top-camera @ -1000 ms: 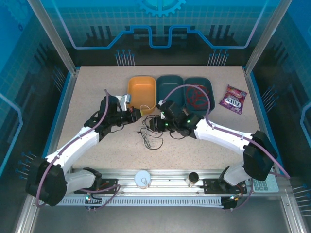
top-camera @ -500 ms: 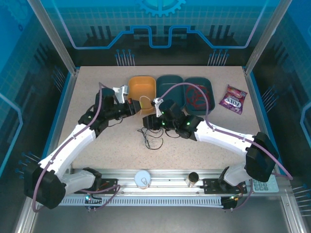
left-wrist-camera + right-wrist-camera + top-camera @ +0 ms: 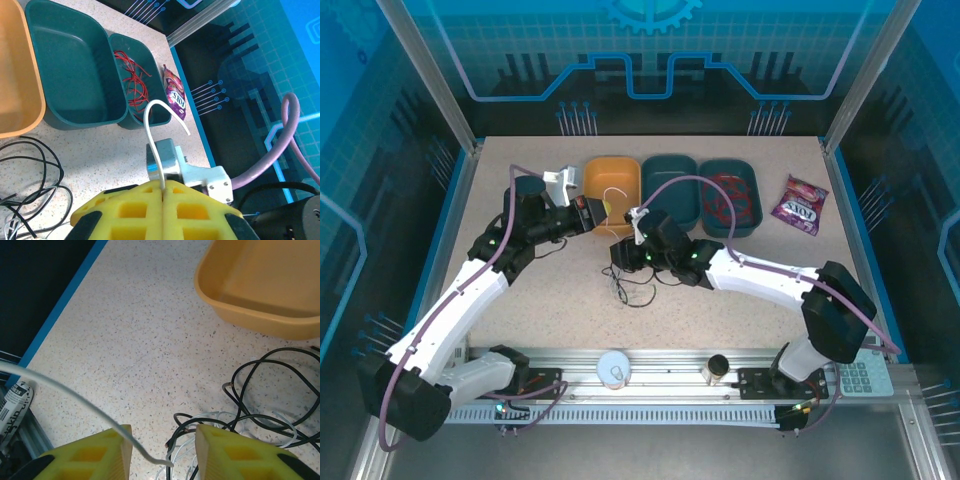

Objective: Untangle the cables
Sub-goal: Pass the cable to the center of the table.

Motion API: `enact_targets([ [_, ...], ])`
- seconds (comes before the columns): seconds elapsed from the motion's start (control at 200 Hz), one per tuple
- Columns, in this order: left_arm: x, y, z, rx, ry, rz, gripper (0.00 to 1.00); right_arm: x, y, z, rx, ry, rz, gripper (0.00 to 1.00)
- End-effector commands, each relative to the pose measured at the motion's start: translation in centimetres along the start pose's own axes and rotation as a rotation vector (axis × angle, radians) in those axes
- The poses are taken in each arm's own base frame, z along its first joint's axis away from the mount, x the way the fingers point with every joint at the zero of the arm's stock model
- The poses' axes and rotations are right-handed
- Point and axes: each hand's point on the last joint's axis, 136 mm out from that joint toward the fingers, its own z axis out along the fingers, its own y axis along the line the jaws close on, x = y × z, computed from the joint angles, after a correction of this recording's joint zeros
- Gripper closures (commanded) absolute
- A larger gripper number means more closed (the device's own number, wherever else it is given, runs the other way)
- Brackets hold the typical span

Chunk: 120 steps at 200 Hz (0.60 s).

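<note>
— Status of the left gripper (image 3: pixel 592 212), as we read it?

— Its yellow fingers (image 3: pixel 125 210) are pressed together on the white cable (image 3: pixel 151 112), which rises out from between them and curls over in a hook. From above we find that gripper at the near left corner of the orange bin (image 3: pixel 625 172), with the white loop arching over the bin's floor.

— And the right gripper (image 3: pixel 619 252)?

— Its fingers (image 3: pixel 240 457) stand apart. In its wrist view a free end of the white cable hangs in the gap between them; we cannot tell whether it brushes either one. From above the gripper sits near the middle of the table (image 3: pixel 550 310), just on the near side of the bins.

— Where do we place the other cables?

— The black cable (image 3: pixel 632 288) lies in loose loops on the table's middle, directly on the near side of the right gripper, and thin white strands (image 3: pixel 210 422) are tangled among those loops. The red cable (image 3: pixel 722 205) lies bundled inside the right-hand teal bin (image 3: pixel 730 165) at the far edge. The middle teal bin (image 3: pixel 665 165) sits between that one and the orange bin, the three side by side.

— What else do we see?

— A purple candy packet (image 3: pixel 800 203) lies toward the far right corner, apart from the bins. On the rail (image 3: pixel 660 372) along the near edge stand a white round container (image 3: pixel 613 368) and a small dark one (image 3: pixel 718 368).
</note>
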Motion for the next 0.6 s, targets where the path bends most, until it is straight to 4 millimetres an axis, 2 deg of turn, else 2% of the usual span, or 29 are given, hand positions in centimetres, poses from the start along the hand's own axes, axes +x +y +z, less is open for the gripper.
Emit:
enact_targets([
  [0.0,-0.6,-1.8,-1.0,0.039,-0.012,0.013,0.95,-0.5,0.2,0.4,-0.005,-0.035,0.001,0.64],
  [0.17,-0.7,-2.0,-1.3,0.037,-0.019,0.015,0.95,-0.5,-0.9,0.4,0.028,-0.046,0.015,0.74],
  [0.26,-0.8,-2.2,-1.6,0.043,-0.026,0.020,0.93,-0.8,-1.4,0.0,0.050,-0.060,0.023,0.89],
  [0.32,-0.7,-2.2,-1.7,0.041,-0.027,0.025,0.87,-1.3,-1.6,-0.6,0.065,-0.066,0.030,1.00],
  [0.41,-0.6,-1.4,-1.7,0.003,-0.034,0.025,0.74,-2.3,-1.4,-1.9,0.078,-0.085,0.018,1.00],
  [0.455,-0.5,-0.5,-1.8,-0.031,-0.040,0.021,0.65,-2.8,-1.2,-2.8,0.085,-0.095,0.015,1.00],
  [0.595,0.4,2.6,-1.9,-0.154,-0.042,0.010,0.46,-4.5,-0.3,-5.9,0.106,-0.106,0.014,1.00],
])
